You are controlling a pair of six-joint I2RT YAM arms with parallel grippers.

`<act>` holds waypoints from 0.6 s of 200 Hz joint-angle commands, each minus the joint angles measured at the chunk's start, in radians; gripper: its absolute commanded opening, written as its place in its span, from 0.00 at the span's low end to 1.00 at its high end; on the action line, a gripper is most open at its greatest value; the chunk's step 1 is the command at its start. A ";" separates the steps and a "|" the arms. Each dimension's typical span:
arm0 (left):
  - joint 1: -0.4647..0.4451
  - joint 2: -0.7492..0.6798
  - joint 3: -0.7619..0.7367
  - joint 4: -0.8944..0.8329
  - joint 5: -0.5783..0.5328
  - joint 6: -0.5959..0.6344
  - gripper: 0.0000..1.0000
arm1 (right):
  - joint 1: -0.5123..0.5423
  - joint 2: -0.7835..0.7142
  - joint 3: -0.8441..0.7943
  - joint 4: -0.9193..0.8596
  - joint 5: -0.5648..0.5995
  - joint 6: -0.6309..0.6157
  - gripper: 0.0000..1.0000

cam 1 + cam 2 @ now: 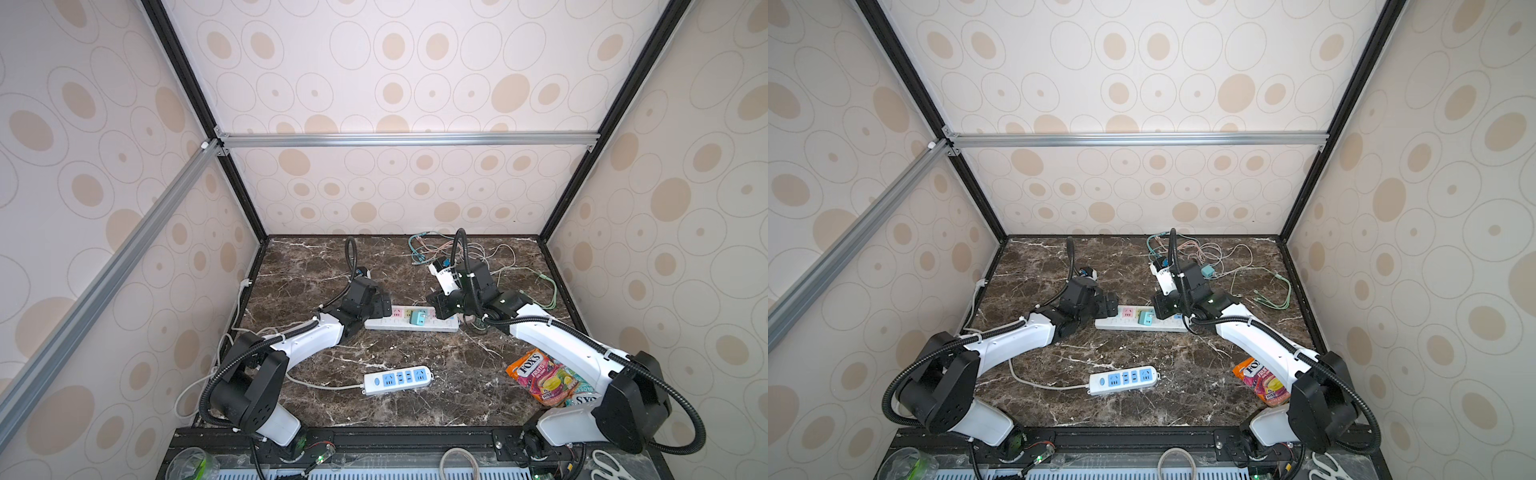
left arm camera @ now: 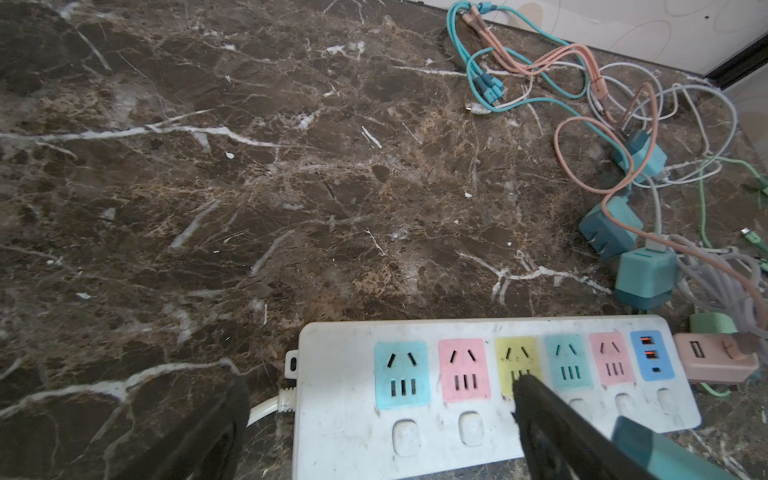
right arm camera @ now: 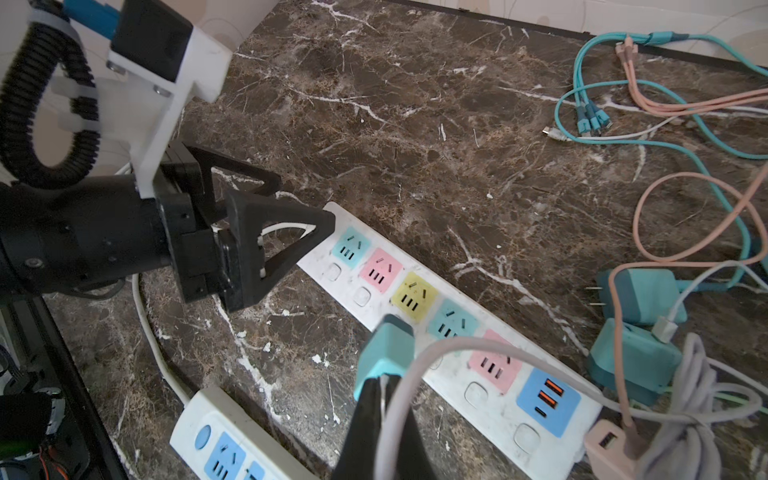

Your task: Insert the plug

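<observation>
A white power strip point(image 1: 384, 325) point(image 1: 1113, 325) with coloured sockets lies mid-table. My right gripper point(image 3: 380, 382) point(image 1: 430, 311) is shut on a teal plug point(image 3: 386, 353) point(image 1: 415, 318) point(image 1: 1145, 318). The plug is held tilted over the strip's front edge, by the yellow socket point(image 3: 413, 296). Its prongs are hidden, and its pale cable point(image 3: 399, 407) loops back past the fingers. My left gripper point(image 2: 380, 384) point(image 1: 384, 307) point(image 3: 305, 199) is open and straddles the strip's point(image 2: 349, 419) cord end. One finger point(image 2: 552, 428) lies over the yellow socket. The plug's teal corner point(image 2: 640, 440) shows beside that finger.
A smaller white strip with blue sockets point(image 1: 397, 379) lies nearer the front. A candy bag point(image 1: 540, 380) sits under the right arm. Tangled cables point(image 1: 457, 253) and spare teal chargers point(image 3: 640, 299) crowd the back right. A pink adapter point(image 3: 611, 453) sits at the strip's far end.
</observation>
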 commanded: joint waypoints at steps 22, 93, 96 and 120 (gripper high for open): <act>-0.042 -0.006 0.026 -0.051 -0.029 0.096 0.98 | -0.077 0.021 -0.105 0.078 -0.031 0.047 0.00; -0.177 0.054 0.077 -0.071 0.107 0.402 0.98 | -0.241 0.062 -0.189 0.108 -0.062 0.067 0.00; -0.179 0.058 0.083 -0.075 0.126 0.416 0.98 | -0.243 0.069 -0.187 0.106 -0.066 0.059 0.00; -0.202 0.094 0.120 -0.105 0.256 0.526 0.98 | -0.249 0.124 -0.159 0.096 -0.065 0.023 0.00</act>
